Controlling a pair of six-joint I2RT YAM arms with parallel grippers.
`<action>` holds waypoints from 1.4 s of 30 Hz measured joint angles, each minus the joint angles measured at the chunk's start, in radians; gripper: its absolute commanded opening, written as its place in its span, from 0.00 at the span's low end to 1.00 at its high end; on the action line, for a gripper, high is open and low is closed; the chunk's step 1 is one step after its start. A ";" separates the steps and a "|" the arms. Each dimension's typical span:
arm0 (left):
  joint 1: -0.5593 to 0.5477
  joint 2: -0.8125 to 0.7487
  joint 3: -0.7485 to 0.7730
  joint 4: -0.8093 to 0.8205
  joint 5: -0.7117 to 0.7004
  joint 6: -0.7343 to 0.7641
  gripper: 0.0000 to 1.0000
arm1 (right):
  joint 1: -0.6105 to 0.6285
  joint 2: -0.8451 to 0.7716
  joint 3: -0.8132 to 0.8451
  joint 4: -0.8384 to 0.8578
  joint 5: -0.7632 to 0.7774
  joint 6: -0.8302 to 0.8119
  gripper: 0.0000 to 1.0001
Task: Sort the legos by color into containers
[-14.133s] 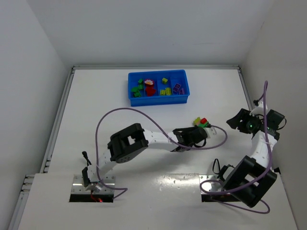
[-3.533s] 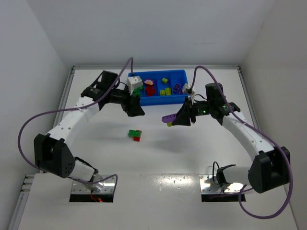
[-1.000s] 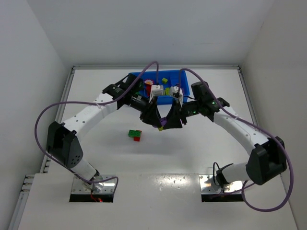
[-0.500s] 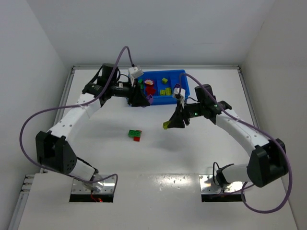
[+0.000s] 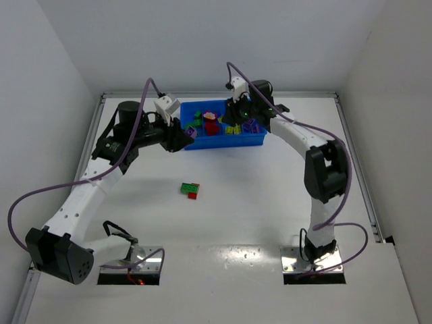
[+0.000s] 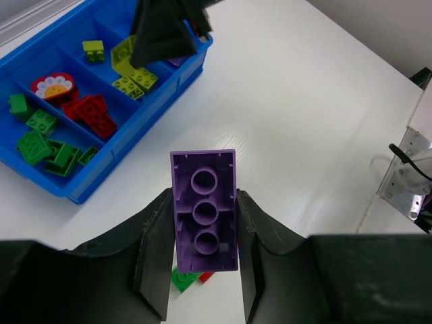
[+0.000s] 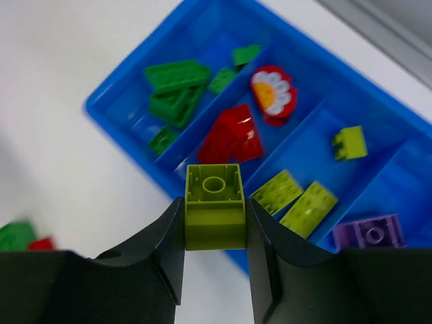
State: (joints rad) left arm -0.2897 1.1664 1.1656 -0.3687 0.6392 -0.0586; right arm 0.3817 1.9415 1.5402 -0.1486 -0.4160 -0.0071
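The blue tray [image 5: 258, 138] stands at the back of the table, holding green, red, yellow and purple legos in its four compartments. My left gripper [image 5: 185, 135] hovers by the tray's front left corner, shut on a purple brick [image 6: 204, 202]. My right gripper [image 5: 235, 116] is over the tray, shut on a yellow-green brick [image 7: 214, 202], which hangs above the tray's middle near the red [image 7: 233, 138] and yellow [image 7: 297, 196] bricks. A green-and-red clump [image 5: 190, 190] lies on the table in front of the tray.
The tray also shows in the left wrist view [image 6: 135, 169], with the right gripper's dark fingers [image 6: 162, 34] above it. Green bricks [image 7: 172, 88] and a purple brick [image 7: 368, 233] lie in the end compartments. White walls close in the table.
My right gripper has moved from above the table back over the tray, carrying the yellow-green brick. My left gripper has risen and moved left towards the tray, and now holds the purple brick.
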 measured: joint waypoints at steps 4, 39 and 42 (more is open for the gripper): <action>0.002 0.000 -0.005 -0.011 -0.019 0.002 0.00 | -0.001 0.119 0.093 0.013 0.089 0.000 0.02; -0.192 0.792 0.417 0.200 -0.058 -0.083 0.04 | -0.366 -0.865 -0.438 -0.082 0.164 0.051 0.75; -0.199 0.938 0.587 0.216 -0.072 -0.100 0.07 | -0.419 -0.867 -0.522 -0.109 0.108 0.073 0.75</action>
State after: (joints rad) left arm -0.4885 2.1040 1.7527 -0.1532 0.5671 -0.1589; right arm -0.0372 1.0740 1.0180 -0.2573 -0.3077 0.0662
